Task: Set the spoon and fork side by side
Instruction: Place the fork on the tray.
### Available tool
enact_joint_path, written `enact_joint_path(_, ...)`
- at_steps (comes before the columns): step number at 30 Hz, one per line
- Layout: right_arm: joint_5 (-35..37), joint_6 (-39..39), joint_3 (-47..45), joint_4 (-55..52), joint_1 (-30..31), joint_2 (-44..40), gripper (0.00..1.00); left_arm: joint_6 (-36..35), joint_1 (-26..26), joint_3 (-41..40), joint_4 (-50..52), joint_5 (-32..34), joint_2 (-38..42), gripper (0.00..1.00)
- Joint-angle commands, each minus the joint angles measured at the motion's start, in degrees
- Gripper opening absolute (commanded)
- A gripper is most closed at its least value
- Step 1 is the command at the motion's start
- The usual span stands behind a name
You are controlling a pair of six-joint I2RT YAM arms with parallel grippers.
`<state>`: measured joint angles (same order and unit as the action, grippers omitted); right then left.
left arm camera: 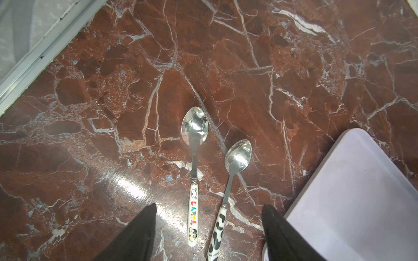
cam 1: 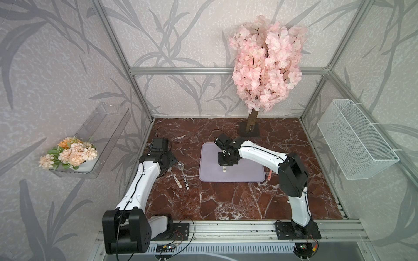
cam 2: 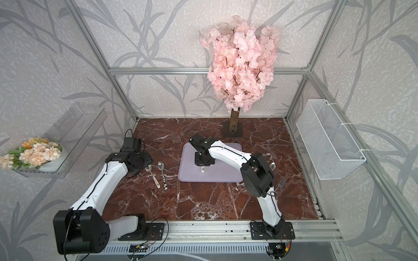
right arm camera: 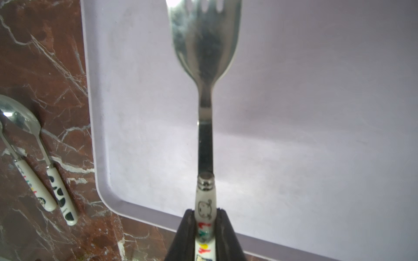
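- The left gripper [left arm camera: 210, 205] hung near the left edge of the table [cam 1: 214, 203]. Its two black fingers were spread wide and held nothing.
- Two spoons lay under it, close together but not touching, between the table's left edge and the tray. Their bowls pointed to the back edge.
- The cartoon spoon [left arm camera: 194, 167] had a white handle with bright letters and little faces. The cow spoon [left arm camera: 227, 194] had a white handle with black spots. Both bowls were smooth, shiny metal, shaped like eggs.
- The table was hard, glossy stone, dark red with thin white cracks.
- The tray [cam 1: 248, 174] sat in the middle of the table. It was flat, pale purple and dull, with round corners and a low rim. No spoon lay on it.
- The right gripper [right arm camera: 205, 211] pinched the fork [right arm camera: 204, 135] by its white picture handle, over the tray. The fork's head was wide, shiny metal with short prongs. I could not tell if it touched the tray.
- The job looked partly done. The fork was in the gripper and not yet put down, and no spoon lay beside it.
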<state>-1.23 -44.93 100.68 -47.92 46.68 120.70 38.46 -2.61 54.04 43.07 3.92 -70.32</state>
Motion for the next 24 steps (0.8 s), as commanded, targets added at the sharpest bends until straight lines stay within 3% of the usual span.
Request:
enact_joint_path(1,-1.7,-3.6,4.2,-3.8,0.4,4.8,0.00,-0.6,-0.3,-0.4,1.1,0.9,-1.0,0.76)
enact_joint_path(11,-3.8,-7.5,18.9,-8.3,2.6,14.4,0.00,-2.4,-0.2,-1.4,1.3,-0.3,-3.5,0.77)
enact_joint_path(17,-4.2,-7.1,32.8,-16.8,3.7,22.6,0.01,-3.6,-0.3,-0.6,1.7,-0.8,-3.1,0.77)
enact_joint_path(24,-3.9,-7.4,34.8,-18.3,4.0,25.2,0.01,-3.9,-0.3,-1.3,1.2,-1.7,-2.3,0.78)
